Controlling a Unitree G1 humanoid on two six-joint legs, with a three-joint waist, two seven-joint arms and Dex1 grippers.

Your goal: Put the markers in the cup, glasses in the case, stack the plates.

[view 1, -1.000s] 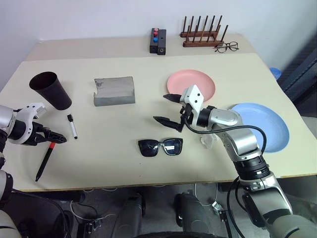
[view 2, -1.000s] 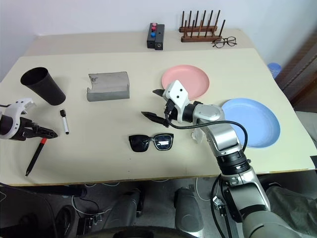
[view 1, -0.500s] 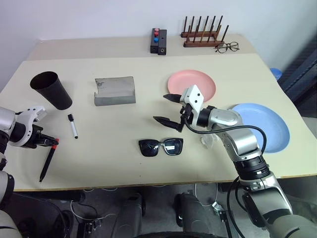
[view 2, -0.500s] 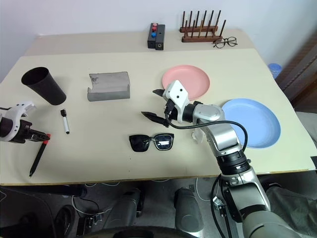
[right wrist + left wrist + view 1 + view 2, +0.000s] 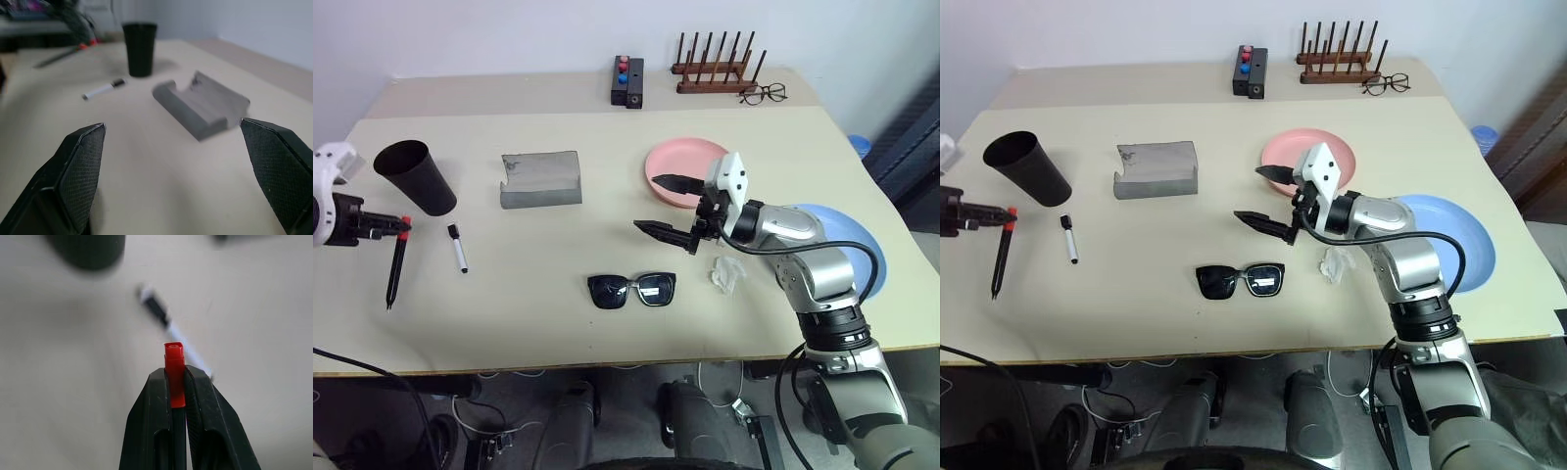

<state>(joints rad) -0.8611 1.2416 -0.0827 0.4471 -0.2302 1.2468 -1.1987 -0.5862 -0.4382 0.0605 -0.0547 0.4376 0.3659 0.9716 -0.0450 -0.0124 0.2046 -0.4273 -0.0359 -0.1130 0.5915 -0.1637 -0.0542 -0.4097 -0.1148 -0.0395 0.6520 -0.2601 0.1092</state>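
Lifted off the table since a second ago, the red-capped marker (image 5: 395,264) is now hanging in the air from the left gripper (image 5: 174,396), whose fingers are pinching it tight at the cap, body dangling down, just beside the cup (image 5: 414,177) on the near side. The right gripper (image 5: 672,208) is hovering with its jaws spread wide and holding nothing, well to the right of the cup, having drifted toward the pink plate (image 5: 677,168). Nearest of all, well right of the cup, the sunglasses (image 5: 631,290) are lying lenses-up. The white marker (image 5: 457,248) is resting close beside the cup's base, the grey case (image 5: 540,179) is sitting a little farther right of the cup, and the blue plate (image 5: 857,250) is lying right of the pink one, far from the cup. To finish this step well, the marker probably needs carrying above the cup's rim with its lower tip centred over the mouth before the fingers let go; brushing the rim could tip the cup.
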